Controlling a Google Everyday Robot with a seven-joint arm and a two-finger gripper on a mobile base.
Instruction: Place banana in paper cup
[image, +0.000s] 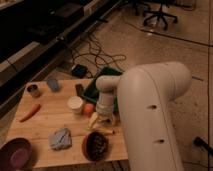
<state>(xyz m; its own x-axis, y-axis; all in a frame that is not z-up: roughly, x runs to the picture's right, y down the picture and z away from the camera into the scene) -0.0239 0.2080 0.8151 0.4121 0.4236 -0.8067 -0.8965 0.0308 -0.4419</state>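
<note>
The banana is small and pale yellow and lies on the wooden table, just below the orange ball. My gripper hangs from the white arm, down at the table right beside the banana and touching or nearly touching it. It is open and does not hold the banana. The paper cup is white and stands upright a short way up and left of the gripper, next to the orange ball.
A carrot, a metal can and a blue object lie at the left. A blue cloth, a brown bowl and a purple bowl sit near the front edge. A green tray is behind the arm.
</note>
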